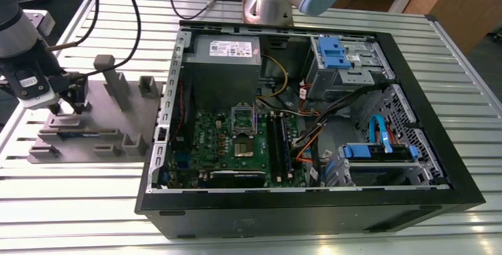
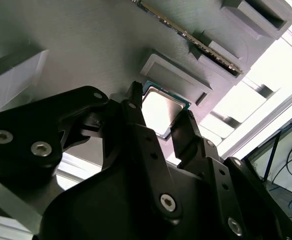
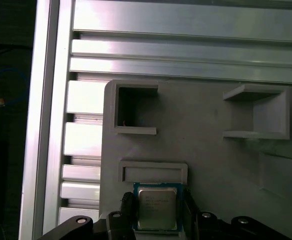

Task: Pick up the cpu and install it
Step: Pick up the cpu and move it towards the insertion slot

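The end effector (image 3: 158, 209) is hanging low over a grey plastic fixture (image 3: 211, 165), its black fingers (image 2: 136, 107) closed on the cpu (image 3: 157, 207), gripping it by its edges. The cpu (image 2: 161, 112) is lying flat on the fixture, shiny metal top facing up, just beside a shallow rectangular frame (image 3: 153, 171) moulded into the plastic. In the exterior view, the end effector (image 1: 69, 103) is pointing down at the fixture (image 1: 102, 131), which is sitting on the slatted metal desk (image 1: 79, 190) at the exterior view's left. Beyond it, an open computer case (image 1: 314, 208) is lying on its side, showing a green motherboard (image 1: 227, 149) with its socket (image 1: 244, 148) facing up.
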Tool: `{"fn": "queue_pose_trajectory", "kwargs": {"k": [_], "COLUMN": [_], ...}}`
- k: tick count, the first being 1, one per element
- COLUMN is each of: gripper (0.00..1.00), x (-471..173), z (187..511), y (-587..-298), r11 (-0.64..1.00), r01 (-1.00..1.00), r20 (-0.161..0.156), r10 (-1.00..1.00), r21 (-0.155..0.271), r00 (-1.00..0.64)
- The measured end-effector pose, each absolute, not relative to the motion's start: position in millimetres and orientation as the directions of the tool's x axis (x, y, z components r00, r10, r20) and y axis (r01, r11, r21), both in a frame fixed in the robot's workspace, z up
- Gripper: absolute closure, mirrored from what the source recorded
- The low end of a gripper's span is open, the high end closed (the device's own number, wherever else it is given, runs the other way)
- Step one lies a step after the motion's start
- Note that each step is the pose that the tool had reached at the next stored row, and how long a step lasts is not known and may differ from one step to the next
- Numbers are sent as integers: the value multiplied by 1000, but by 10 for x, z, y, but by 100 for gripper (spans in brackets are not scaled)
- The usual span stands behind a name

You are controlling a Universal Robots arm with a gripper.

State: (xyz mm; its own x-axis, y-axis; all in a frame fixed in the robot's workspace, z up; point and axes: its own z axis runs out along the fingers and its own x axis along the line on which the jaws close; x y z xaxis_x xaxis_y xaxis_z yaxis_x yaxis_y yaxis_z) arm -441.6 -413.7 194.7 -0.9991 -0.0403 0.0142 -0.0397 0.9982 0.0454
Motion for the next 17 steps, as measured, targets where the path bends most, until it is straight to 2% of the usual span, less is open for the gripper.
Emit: {"fn": "queue_pose_trajectory", "kwargs": {"k": [17], "gripper": [53], "x": [-4416], "z": [2019], "y": [-4137], "r11": [998], "r01": [-40], "r20": [14], "r10": [-40], "r21": [48], "r00": [-999]}}
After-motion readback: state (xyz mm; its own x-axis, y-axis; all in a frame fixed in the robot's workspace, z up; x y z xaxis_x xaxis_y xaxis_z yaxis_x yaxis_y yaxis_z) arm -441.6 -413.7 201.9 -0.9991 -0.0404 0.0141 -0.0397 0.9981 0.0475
